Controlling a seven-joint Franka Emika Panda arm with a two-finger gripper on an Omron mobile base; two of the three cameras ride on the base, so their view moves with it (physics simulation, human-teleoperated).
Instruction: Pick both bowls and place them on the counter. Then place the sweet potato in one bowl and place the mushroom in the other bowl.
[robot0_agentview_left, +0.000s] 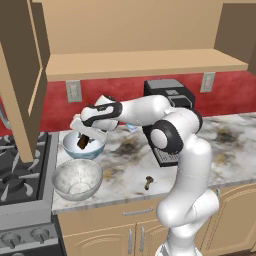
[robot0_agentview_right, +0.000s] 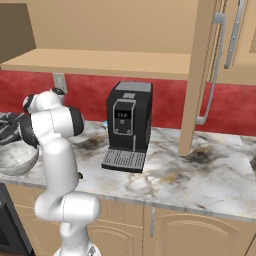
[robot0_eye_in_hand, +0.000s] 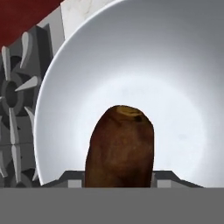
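My gripper (robot0_agentview_left: 85, 139) is shut on the sweet potato (robot0_agentview_left: 82, 143), a dark brown oblong lump, and holds it just inside the white-and-blue bowl (robot0_agentview_left: 98, 150) at the back left of the marble counter (robot0_agentview_left: 225, 150). In the hand view the sweet potato (robot0_eye_in_hand: 120, 148) stands between my fingertips over the pale inside of that bowl (robot0_eye_in_hand: 166, 78). The mottled grey bowl (robot0_agentview_left: 77, 179) sits in front of it near the counter's front edge, with its rim (robot0_agentview_right: 17, 159) beside the arm. The tiny mushroom (robot0_agentview_left: 148, 183) lies on the counter to the right of the grey bowl.
A black coffee machine (robot0_agentview_left: 167, 97) stands at the back behind my arm. The stove (robot0_agentview_left: 20, 170) with dark grates (robot0_eye_in_hand: 13, 109) borders the bowls on the left. A wooden shelf (robot0_agentview_left: 145, 62) hangs above, and an open cabinet door (robot0_agentview_left: 20, 90) juts out over the stove.
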